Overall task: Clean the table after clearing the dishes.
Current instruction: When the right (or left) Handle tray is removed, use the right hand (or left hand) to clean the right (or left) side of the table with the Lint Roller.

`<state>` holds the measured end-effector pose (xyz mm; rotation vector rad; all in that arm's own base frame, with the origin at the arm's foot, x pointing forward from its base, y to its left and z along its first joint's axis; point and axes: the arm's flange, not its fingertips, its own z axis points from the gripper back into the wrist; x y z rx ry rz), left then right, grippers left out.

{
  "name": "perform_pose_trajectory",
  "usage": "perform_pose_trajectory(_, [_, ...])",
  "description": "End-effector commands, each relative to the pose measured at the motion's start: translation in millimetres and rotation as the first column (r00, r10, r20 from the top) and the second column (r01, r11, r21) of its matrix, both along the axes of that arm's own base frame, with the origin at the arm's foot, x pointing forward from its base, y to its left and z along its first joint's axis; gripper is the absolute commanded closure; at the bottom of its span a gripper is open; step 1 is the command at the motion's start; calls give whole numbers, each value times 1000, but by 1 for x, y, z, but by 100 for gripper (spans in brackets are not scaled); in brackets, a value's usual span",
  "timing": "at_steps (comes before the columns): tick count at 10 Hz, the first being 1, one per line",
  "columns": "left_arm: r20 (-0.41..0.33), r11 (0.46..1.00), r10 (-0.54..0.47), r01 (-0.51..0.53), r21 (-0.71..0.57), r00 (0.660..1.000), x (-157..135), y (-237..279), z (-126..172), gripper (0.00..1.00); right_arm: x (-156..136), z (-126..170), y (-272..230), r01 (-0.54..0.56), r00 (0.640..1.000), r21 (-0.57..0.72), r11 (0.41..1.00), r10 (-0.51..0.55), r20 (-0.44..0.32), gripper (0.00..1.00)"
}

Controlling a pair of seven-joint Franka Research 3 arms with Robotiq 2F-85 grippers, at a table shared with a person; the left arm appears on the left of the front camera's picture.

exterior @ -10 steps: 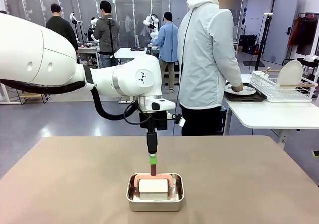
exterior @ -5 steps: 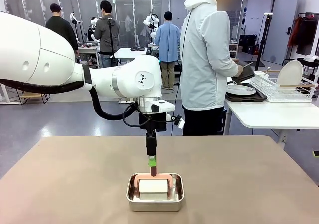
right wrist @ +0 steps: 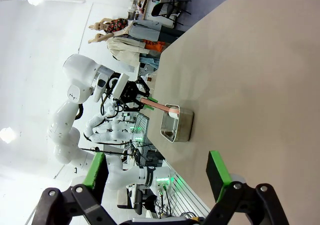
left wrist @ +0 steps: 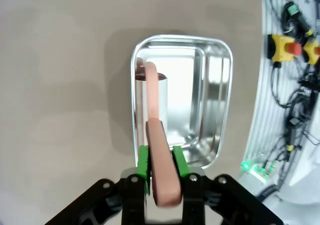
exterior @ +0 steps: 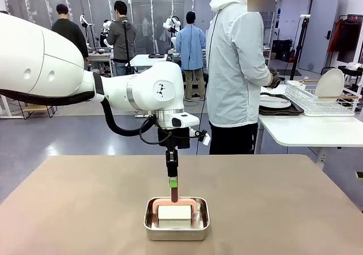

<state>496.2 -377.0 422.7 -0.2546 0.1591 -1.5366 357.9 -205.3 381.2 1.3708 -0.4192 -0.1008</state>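
Left gripper [left wrist: 161,157]: pinching one pink handle [left wrist: 152,105], pointing straight down.
Right gripper [right wrist: 157,170]: jaws wide apart, holding nothing, above the table [exterior: 85,198].
Steel pan [exterior: 148,224]: one, on the table, holding one white roller [exterior: 174,212] under the handle.
Dishes: white plate [exterior: 274,102] on a dark tray [exterior: 281,111], on the white side table [exterior: 306,130] beside the person [exterior: 232,68].

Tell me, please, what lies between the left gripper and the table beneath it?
In the front view, the pink handle that the left gripper is shut on, its white roller, and the steel pan resting on the table.
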Motion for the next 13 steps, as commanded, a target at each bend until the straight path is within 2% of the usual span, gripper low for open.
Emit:
perform_pose_trajectory(1, [28,1000,-11,11,-10,1000,-11,10,-3,100,-3,1,0,-11,1000,-7,1000,11,16,0])
perform_pose_trajectory(4, [26,1000,4,-4,-19,1000,-12,15,7,100,-3,1,0,-11,1000,-7,1000,11,16,0])
perform_pose_trajectory(5, [40,999,43,-42,-27,998,-15,22,25,85,-3,1,0,-11,1000,-7,1000,11,16,0])
perform_pose_trajectory(7, [21,983,152,-149,-109,988,-29,50,79,85,-3,1,0,-11,1000,-7,1000,11,16,0])
perform_pose_trajectory(8, [64,956,263,-252,-148,963,-36,74,103,85,-3,1,0,-11,1000,-7,1000,11,16,0])
perform_pose_trajectory(9, [42,906,386,-370,-206,922,-39,100,122,85,-3,1,0,-11,1000,-7,1000,11,16,0])
perform_pose_trajectory(10, [25,796,556,-523,-305,831,-39,135,136,85,-3,1,0,-11,1000,-7,1000,11,16,0])
perform_pose_trajectory(11, [-42,654,704,-669,-352,709,-38,164,138,85,-3,1,0,-11,1000,-7,1000,11,16,0])
perform_pose_trajectory(12, [-111,471,837,-808,-355,537,-37,193,134,85,-3,1,0,-11,1000,-7,1000,11,16,0])
perform_pose_trajectory(13, [-156,337,899,-873,-352,410,-42,215,123,85,-3,1,0,-11,1000,-7,1000,11,16,0])
